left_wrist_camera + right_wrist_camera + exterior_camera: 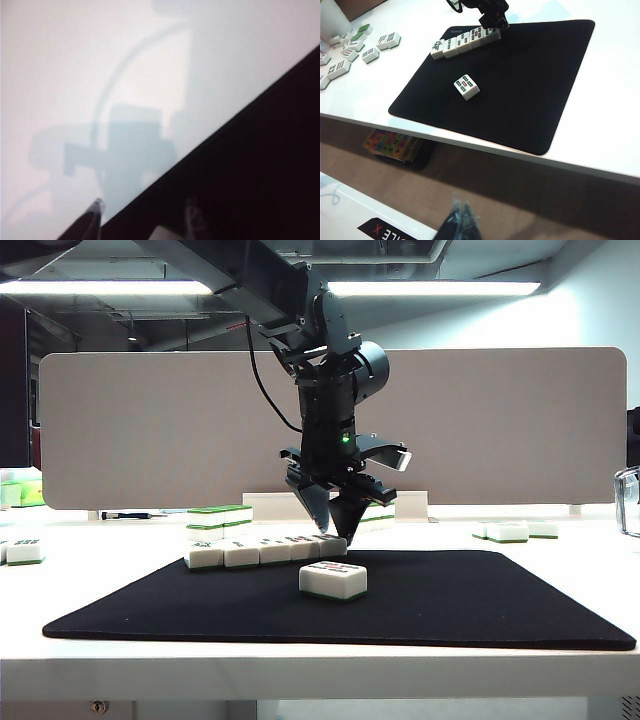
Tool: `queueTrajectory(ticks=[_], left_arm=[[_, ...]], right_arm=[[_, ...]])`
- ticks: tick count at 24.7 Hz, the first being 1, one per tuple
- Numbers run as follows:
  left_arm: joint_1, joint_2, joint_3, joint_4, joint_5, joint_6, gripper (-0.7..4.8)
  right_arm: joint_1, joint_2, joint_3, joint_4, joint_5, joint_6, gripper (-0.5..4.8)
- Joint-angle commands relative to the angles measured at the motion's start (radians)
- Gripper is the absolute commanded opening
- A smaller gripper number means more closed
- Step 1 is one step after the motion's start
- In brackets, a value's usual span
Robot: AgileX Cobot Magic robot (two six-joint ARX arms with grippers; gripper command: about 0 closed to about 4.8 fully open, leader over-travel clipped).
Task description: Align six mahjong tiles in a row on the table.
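Scanning the exterior view from its left edge, we see loose spare tiles (24, 551) on the white counter (560, 580), then a green-topped double stack (219, 520) behind the black mat (420, 605). Next comes the row of tiles (262, 551) along the mat's far edge; the right wrist view shows five in it, set side by side and touching. At the right end of that row hangs the left gripper (333, 520), pointing down, its fingers (318, 506) part-spread to either side of the end tile (332, 545). We cannot tell from any view whether they press on it or merely bracket it; the left wrist view gives only blurred fingertips over the mat's edge and a pale corner of a tile. In front of the row, nearer the camera and well apart from it, lies the lone sixth tile (333, 579), face up on the mat. Farther right, more spare tiles (515, 530) rest on the counter.

The right gripper (462, 220) shows only in its own view, low in the frame below the counter's front edge; its dark fingertips look pressed together.

We judge the tiles to be hard, dense little blocks with smooth, slippery faces. They will not deform, so the lone tile is best pinched across its two short sides, low and square, or it may twist out.
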Motion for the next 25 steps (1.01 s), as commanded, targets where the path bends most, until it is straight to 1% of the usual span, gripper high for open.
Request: queueTrajectory(ticks=[1, 7, 10, 15, 20, 25], left_arm=[[-0.001, -0.006, 0.003, -0.034, -0.007, -0.014, 2.12], [-0.002, -0.006, 0.003, -0.09, -0.006, -0.014, 2.12], [-0.013, -0.009, 0.005, -0.072, -0.006, -0.014, 2.12], [-0.025, -0.013, 0.006, -0.084, -0.007, -0.014, 2.12], [-0.026, -0.014, 0.006, -0.149, -0.008, -0.014, 2.1], [-0.025, -0.015, 0.006, -0.187, -0.044, -0.018, 2.09]], right_arm=[[0.001, -0.013, 0.003, 0.018, 0.002, -0.003, -0.01], [0.001, -0.013, 0.003, 0.018, 0.02, -0.003, -0.01], [0.001, -0.013, 0.002, 0.018, 0.02, -0.003, -0.01], [0.001, -0.013, 0.003, 0.018, 0.02, -0.003, -0.01], [0.001, -0.013, 0.003, 0.018, 0.02, -0.003, -0.01], [0.001, -0.013, 0.002, 0.021, 0.02, -0.003, -0.01]])
